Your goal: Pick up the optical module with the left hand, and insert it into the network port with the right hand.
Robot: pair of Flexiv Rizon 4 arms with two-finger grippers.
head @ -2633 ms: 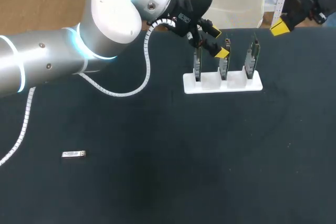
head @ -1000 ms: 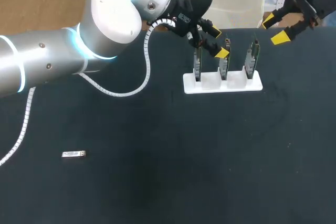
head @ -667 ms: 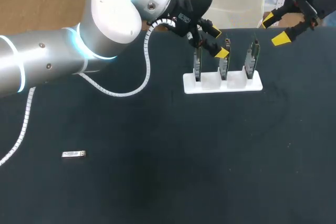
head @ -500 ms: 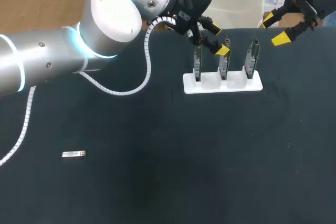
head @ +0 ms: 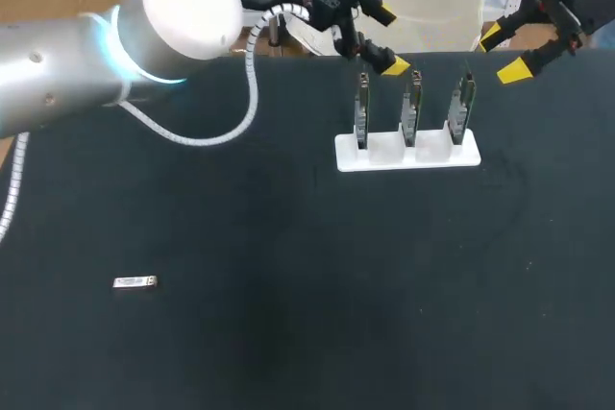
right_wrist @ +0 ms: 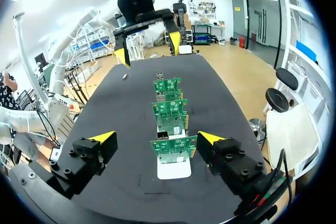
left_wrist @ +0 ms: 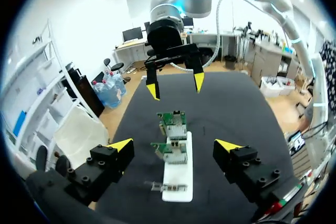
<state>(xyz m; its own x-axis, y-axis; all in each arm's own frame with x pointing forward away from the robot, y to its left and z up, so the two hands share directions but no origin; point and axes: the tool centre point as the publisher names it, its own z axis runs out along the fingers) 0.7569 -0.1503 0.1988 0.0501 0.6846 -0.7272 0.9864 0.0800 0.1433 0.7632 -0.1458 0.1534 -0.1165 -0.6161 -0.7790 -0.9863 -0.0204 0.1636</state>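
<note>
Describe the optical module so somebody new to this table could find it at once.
On the black table, the white stand with three upright green boards sits near the far edge. The optical module lies alone at the near left, far from it: a small silvery bar, the only loose piece.

Black matte table [head: 288, 352] with a few pale specks on its right part. Toward the far side, a long, low white stand [head: 384, 156] lying flat on the table. In its slots, three green circuit boards [head: 461, 108], upright, evenly spaced in one row, parallel, apart from one another
</note>
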